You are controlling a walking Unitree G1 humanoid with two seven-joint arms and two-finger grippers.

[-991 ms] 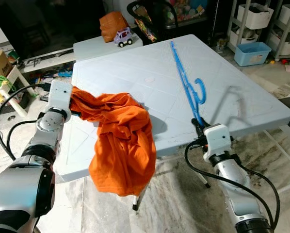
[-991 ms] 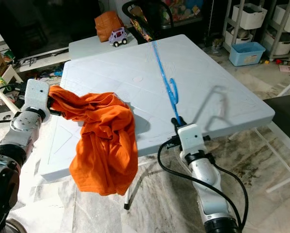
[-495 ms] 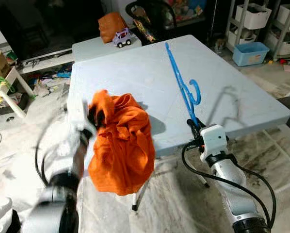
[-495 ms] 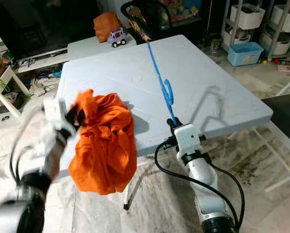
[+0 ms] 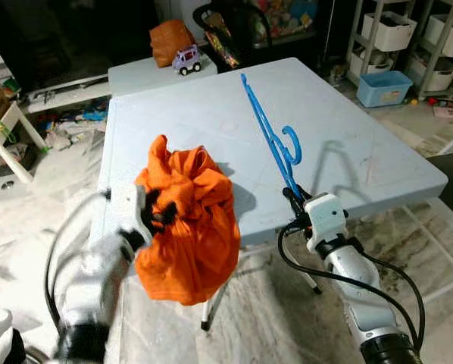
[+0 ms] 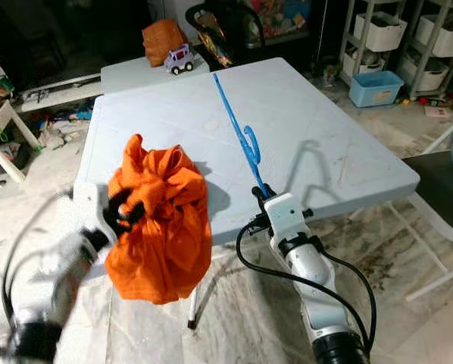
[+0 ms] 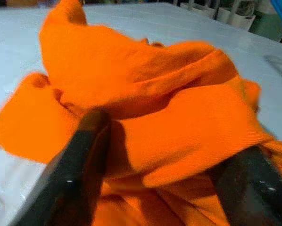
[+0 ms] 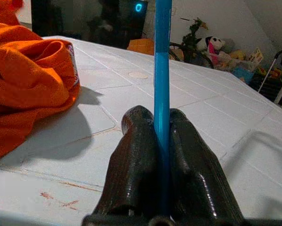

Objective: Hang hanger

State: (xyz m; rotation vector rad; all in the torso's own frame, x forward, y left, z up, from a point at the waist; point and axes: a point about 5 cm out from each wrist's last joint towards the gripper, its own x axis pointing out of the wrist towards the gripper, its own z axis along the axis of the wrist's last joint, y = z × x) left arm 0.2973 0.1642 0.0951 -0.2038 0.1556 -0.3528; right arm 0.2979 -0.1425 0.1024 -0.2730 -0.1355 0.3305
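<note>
Right gripper [image 6: 260, 194], lower centre of the frame at the table's [image 6: 348, 163] near edge, is clamped tight on one end of the blue hanger [image 6: 236, 133]. The hanger's long axis rises from it toward upper centre, hook midway along. Left gripper [image 6: 123, 212], lower left, is open at the bunched orange shirt [image 6: 162, 227], which hangs over the table's front edge. The shirt lies just left of the hanger's held end; judged, the shirt must travel rightward to meet it.

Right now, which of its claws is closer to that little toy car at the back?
Left. The right gripper holds the blue hanger at the table's near edge; the left gripper is open against the orange shirt, closer to the toy car.
</note>
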